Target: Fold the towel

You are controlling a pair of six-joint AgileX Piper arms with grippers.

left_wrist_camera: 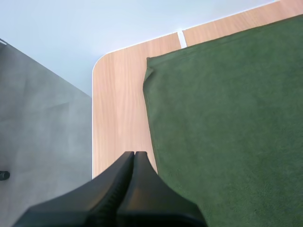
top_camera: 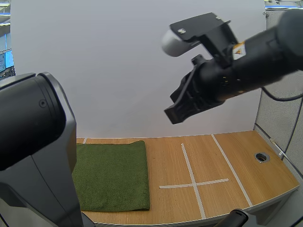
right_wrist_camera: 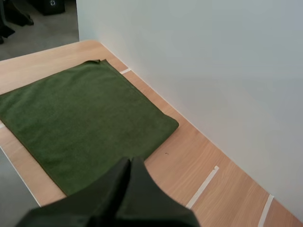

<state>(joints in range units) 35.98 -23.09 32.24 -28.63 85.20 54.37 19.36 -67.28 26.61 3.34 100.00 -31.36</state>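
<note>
Left hand: fingers pressed together in one dark wedge, above the bare strip of table just beside the left edge of the towel; right hand: fingers likewise together, gripping nothing; in the high view the right hand was raised well above the table, apart from the towel; the green towel lay flat on the left part of the table, left of a white tape cross.
</note>
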